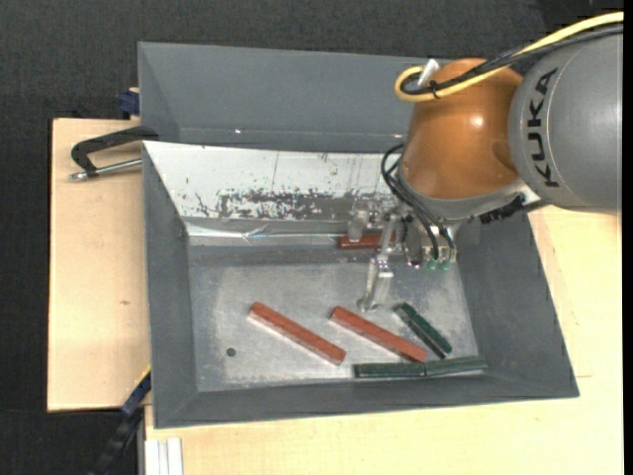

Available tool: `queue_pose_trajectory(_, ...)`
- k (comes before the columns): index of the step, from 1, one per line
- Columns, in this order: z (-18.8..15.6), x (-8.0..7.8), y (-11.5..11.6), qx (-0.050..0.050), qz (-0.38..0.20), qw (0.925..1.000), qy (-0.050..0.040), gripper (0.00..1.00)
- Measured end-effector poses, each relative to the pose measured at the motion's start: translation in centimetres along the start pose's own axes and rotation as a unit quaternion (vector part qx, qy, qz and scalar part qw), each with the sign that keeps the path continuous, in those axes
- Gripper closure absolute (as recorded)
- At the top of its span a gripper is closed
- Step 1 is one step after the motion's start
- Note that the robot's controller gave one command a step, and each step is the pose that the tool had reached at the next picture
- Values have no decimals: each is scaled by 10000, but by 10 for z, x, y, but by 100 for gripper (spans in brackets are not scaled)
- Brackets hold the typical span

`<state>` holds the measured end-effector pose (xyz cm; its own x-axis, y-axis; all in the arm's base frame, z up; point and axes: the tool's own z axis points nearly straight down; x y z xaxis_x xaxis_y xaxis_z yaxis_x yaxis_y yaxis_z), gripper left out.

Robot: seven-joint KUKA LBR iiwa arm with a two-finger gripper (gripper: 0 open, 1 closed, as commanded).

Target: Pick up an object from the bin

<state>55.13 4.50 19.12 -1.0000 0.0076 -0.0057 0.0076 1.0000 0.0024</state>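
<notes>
Camera view shows a red-brown stick (378,333) lying aslant on the floor of the bin (166,295), right of centre and toward the front wall. The gripper (373,299) hangs just over its upper left end; whether it is released or clenched cannot be told. Just beside it on the right lies a short dark green stick (425,329). Two short green sticks lie end to end along the front wall, and a second red-brown stick (297,332) lies aslant near the floor's middle.
</notes>
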Motion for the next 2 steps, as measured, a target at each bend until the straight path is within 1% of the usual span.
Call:
queue_pose_trajectory(1, 65, -13, -9, 10, -363, 9993, -3, 0)
queue_pose_trajectory(2, 100, 25, -45, 2, -926, 9957, 23, 0)
